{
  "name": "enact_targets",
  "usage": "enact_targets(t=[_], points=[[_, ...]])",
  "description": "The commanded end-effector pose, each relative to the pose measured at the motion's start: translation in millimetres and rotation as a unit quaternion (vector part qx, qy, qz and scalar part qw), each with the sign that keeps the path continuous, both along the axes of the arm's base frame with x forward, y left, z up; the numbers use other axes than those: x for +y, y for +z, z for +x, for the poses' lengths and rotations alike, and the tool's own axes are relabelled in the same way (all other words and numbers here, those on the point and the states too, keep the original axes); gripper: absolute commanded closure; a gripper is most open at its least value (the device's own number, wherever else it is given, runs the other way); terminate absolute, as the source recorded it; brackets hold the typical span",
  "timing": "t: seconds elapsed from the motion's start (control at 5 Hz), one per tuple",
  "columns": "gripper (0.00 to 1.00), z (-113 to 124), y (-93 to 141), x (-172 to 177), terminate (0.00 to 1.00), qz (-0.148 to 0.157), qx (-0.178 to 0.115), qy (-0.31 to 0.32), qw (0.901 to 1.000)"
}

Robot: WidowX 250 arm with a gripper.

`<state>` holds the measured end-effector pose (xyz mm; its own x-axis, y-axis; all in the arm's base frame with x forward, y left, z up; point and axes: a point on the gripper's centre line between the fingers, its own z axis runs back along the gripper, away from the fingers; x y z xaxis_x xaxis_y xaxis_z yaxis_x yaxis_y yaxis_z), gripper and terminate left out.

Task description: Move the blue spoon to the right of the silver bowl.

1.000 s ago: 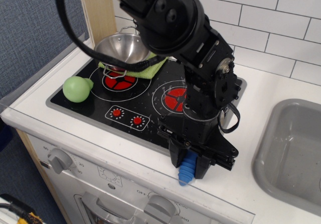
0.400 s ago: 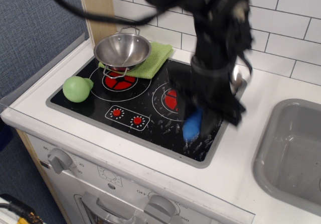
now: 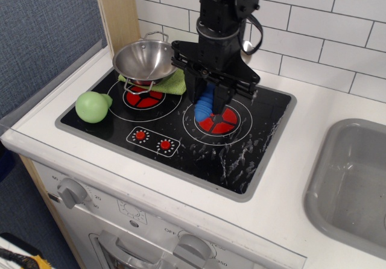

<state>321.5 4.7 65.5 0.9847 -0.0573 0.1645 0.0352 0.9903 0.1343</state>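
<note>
With the pincer (image 3: 207,102) gripping the blue spoon (image 3: 205,105), lower it gently just right of the silver bowl (image 3: 146,60), then release.

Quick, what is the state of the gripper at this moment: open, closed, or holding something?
Gripper: closed on the blue spoon, holding it by its handle above the right burner, to the right of the silver bowl.
</note>
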Motion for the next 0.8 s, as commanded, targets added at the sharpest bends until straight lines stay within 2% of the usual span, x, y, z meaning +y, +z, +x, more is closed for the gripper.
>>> enact_targets(t=[0.0, 0.4, 0.6], points=[[1.00, 27.4, -8.3, 30.5, 0.00, 0.002, -0.001, 0.025, 0.9997], [1.00, 33.5, -46.6, 30.0, 0.00, -0.009, 0.043, -0.002, 0.9990], [0.00, 31.1, -49.0, 22.6, 0.00, -0.020, 0.045, -0.023, 0.9985]])
